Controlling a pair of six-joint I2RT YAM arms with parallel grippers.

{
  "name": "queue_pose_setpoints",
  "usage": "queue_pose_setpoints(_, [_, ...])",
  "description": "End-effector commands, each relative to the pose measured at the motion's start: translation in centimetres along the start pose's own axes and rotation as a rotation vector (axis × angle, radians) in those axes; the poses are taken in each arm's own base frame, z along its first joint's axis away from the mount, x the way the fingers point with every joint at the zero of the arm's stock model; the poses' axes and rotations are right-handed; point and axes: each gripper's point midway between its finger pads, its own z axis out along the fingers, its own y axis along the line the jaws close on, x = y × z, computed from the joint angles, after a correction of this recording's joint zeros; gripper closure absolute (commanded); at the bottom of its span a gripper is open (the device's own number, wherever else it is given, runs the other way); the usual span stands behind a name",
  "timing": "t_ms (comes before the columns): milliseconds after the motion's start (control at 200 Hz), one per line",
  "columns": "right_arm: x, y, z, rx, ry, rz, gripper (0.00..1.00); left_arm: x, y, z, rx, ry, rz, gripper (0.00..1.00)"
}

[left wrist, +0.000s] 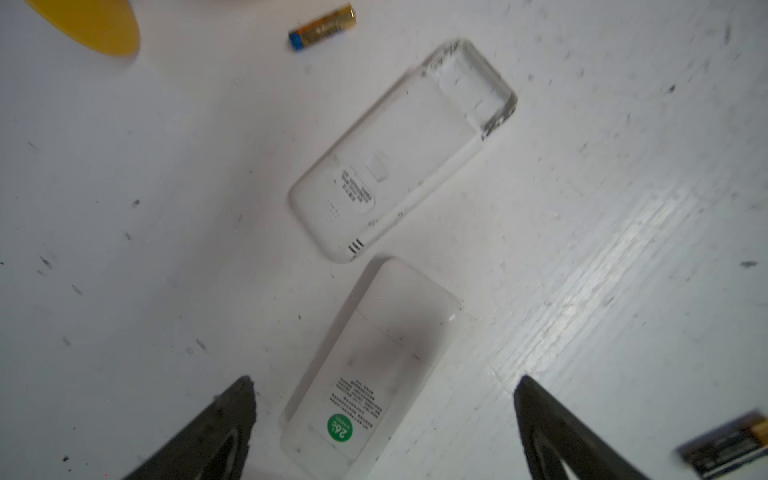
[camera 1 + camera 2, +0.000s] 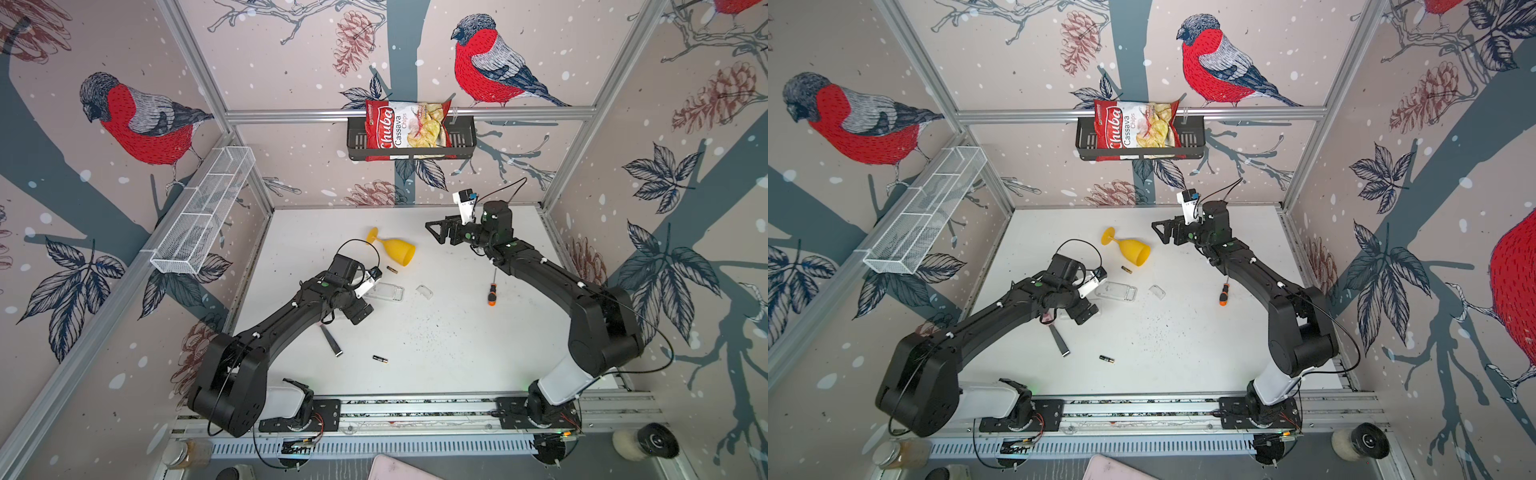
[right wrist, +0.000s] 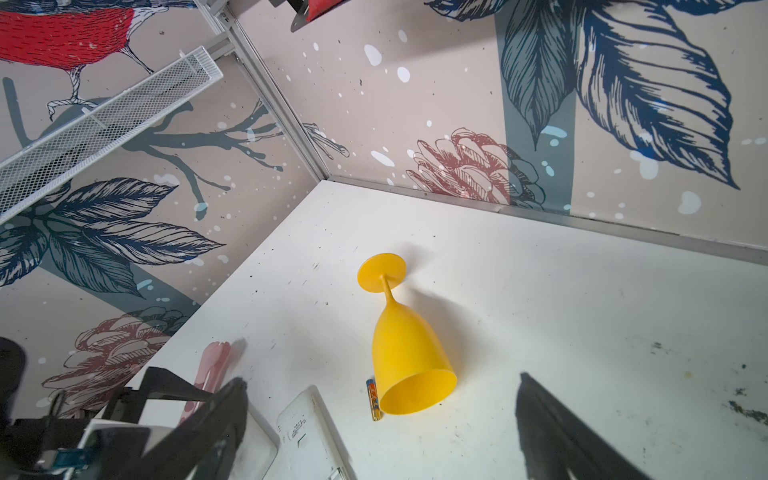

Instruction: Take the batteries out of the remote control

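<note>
Black left arm (image 2: pixel 282 316) bends low, left tool (image 1: pixel 384 380) spread wide and empty above a white remote (image 1: pixel 365 374); right arm (image 2: pixel 540 274) stretches toward the table's (image 2: pixel 436 353) far edge, right tool (image 3: pixel 381 379) likewise agape.

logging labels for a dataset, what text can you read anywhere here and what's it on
"Chuba Cassava Chips": on the chips bag in the black wall basket.
"26c": on the green sticker on one white remote.
Unreadable: the fine print on that remote and on the open remote is too small; the battery label is blurred.
</note>
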Motion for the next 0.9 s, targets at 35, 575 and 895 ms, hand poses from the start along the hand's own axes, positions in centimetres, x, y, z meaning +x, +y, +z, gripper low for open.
queue_pose_setpoints(35, [-1.1, 1.3, -0.1, -0.053, -0.035, -0.005, 0.00, 2.1, -0.5, 0.2, 0.064, 0.091, 0.122, 0.04])
queue_pose_setpoints(575, [-1.5, 1.7, 0.0, -0.093, -0.039, -0.019, 0.00, 6.0, 1.6, 1.3, 0.123, 0.302, 0.151, 0.04])
queue_pose_setpoints(895, [-0.8, 1.2, 0.8, -0.098, -0.017, -0.006, 0.02, 7.6, 2.2, 2.2, 0.115, 0.309, 0.146, 0.05])
